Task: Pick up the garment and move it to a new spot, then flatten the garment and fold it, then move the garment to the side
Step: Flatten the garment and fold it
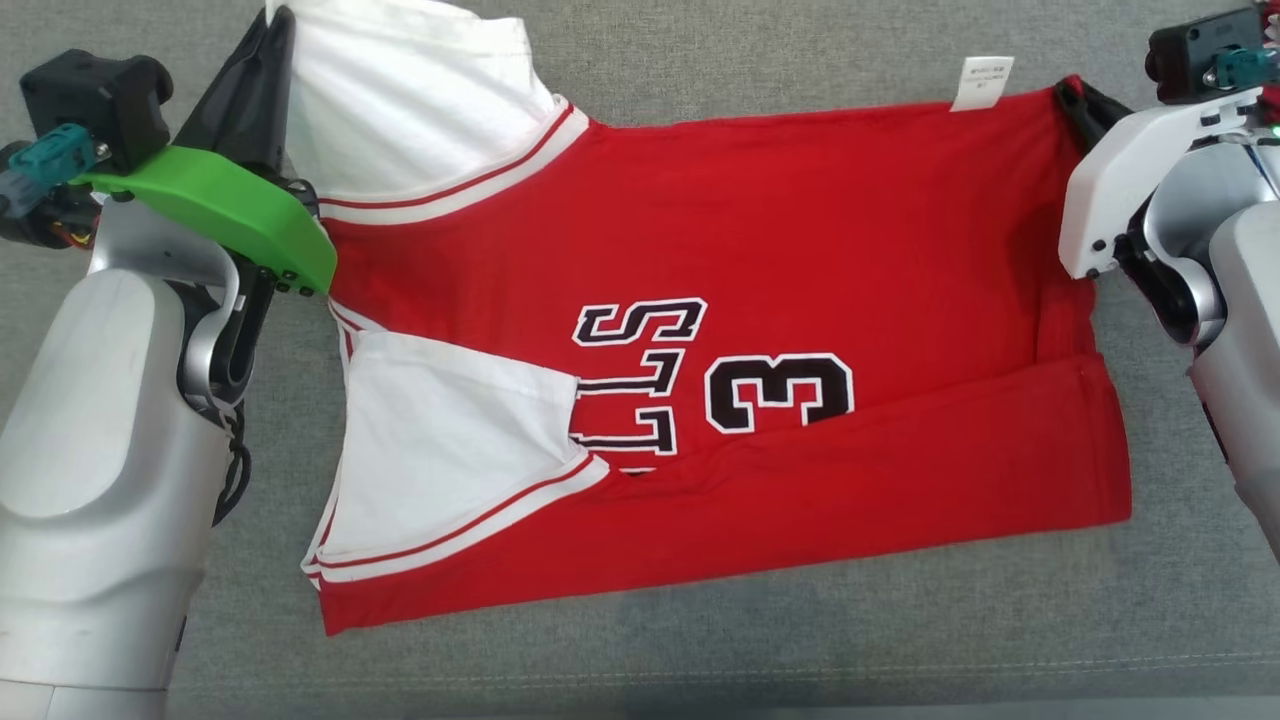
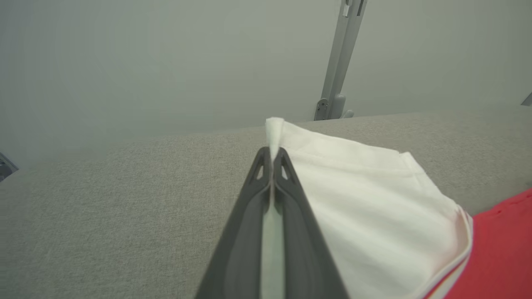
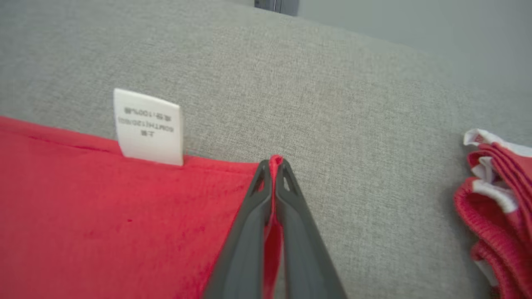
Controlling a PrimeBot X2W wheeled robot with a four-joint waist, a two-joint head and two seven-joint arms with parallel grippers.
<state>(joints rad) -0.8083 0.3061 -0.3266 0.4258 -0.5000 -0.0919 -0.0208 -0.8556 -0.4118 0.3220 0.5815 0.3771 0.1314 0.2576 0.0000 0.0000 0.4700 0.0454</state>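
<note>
The grey woven fabric surface (image 1: 700,640) carried the red jersey with white sleeves (image 1: 800,220), spread flat across its centre. The left gripper (image 2: 272,154) was clenched on the far white sleeve (image 2: 353,187); the right gripper (image 3: 274,162) was clenched on the red hem corner beside the white care label (image 3: 149,126).

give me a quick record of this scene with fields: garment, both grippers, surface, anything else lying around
garment: red jersey with white sleeves, spread out, near edge folded over part of its lettering
left gripper: shut on the tip of a white sleeve
right gripper: shut on the jersey's red corner, near the label
surface: grey cloth
other: a red and white cloth pile lying apart from the jersey
</note>
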